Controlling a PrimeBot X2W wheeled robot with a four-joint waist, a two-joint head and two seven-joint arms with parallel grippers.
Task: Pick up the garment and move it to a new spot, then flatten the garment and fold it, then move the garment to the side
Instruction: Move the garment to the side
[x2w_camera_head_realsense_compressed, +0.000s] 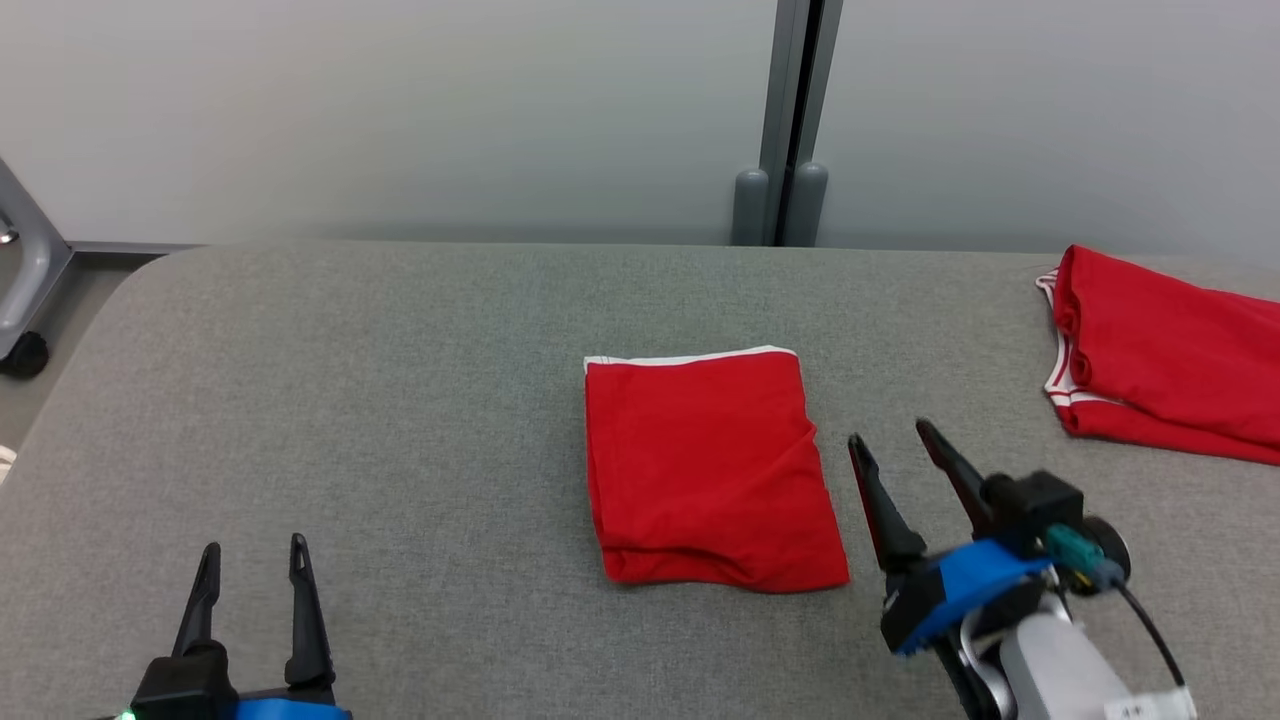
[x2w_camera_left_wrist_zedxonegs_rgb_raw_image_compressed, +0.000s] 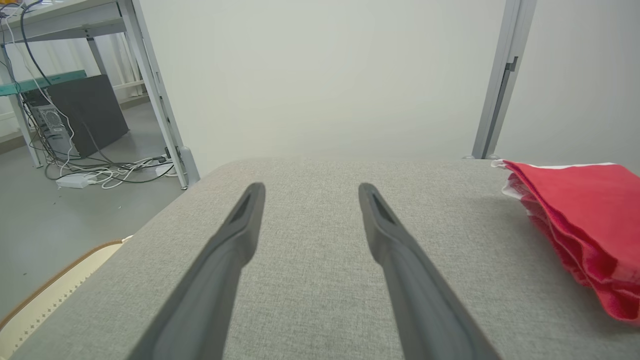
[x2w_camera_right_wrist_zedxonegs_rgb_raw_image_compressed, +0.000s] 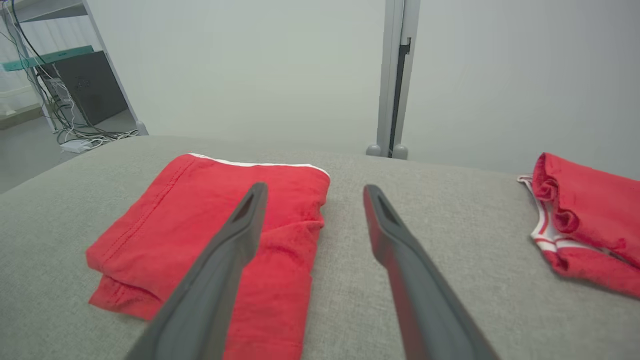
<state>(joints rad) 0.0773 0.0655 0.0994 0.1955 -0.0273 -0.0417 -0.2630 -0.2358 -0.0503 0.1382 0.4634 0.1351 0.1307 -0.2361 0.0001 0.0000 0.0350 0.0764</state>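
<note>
A red garment (x2w_camera_head_realsense_compressed: 708, 465) with a white trimmed edge lies folded into a rectangle at the middle of the grey table (x2w_camera_head_realsense_compressed: 400, 400); it also appears in the right wrist view (x2w_camera_right_wrist_zedxonegs_rgb_raw_image_compressed: 210, 235) and at the right edge of the left wrist view (x2w_camera_left_wrist_zedxonegs_rgb_raw_image_compressed: 580, 220). My right gripper (x2w_camera_head_realsense_compressed: 892, 435) hovers open just right of the garment's right edge, nothing between its fingers (x2w_camera_right_wrist_zedxonegs_rgb_raw_image_compressed: 240, 235). My left gripper (x2w_camera_head_realsense_compressed: 255, 548) stands open at the lower left, well away from the garment, over bare table (x2w_camera_left_wrist_zedxonegs_rgb_raw_image_compressed: 310, 240).
A second red garment (x2w_camera_head_realsense_compressed: 1160, 360) with white trim lies folded at the table's far right, seen too in the right wrist view (x2w_camera_right_wrist_zedxonegs_rgb_raw_image_compressed: 585, 220). A grey post (x2w_camera_head_realsense_compressed: 790, 120) rises behind the table. Off the left edge are a metal frame leg (x2w_camera_left_wrist_zedxonegs_rgb_raw_image_compressed: 150, 95) and floor cables (x2w_camera_left_wrist_zedxonegs_rgb_raw_image_compressed: 110, 170).
</note>
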